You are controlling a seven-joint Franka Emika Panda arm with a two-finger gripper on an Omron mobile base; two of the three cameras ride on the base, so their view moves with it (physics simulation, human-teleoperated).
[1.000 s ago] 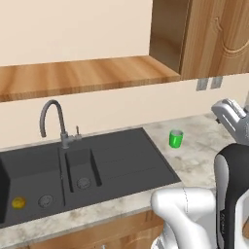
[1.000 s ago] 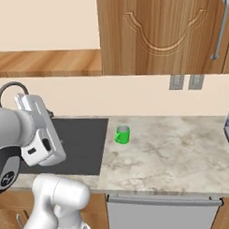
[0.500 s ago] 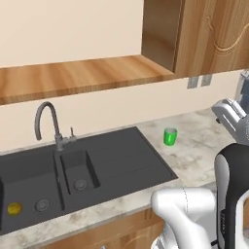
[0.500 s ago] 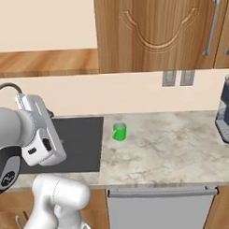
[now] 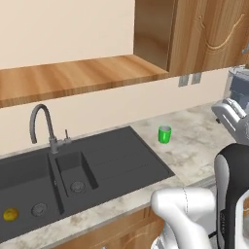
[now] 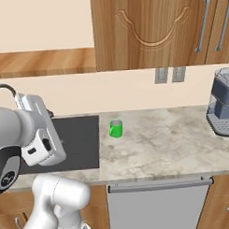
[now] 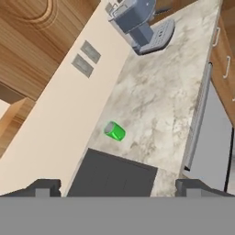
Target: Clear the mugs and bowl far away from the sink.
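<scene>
So, bright green cup-like mug upright on marble counter, just right of dark grey double-basin sink. Gripper jaws wide apart, empty. Best bet: descend straight over mug, straddle rim, then close.

The sink runs off the left edge of the left base view, its left basin cut short. A small yellow object lies there, too small to identify. The coffee machine is clipped by the right base view's right edge.
</scene>
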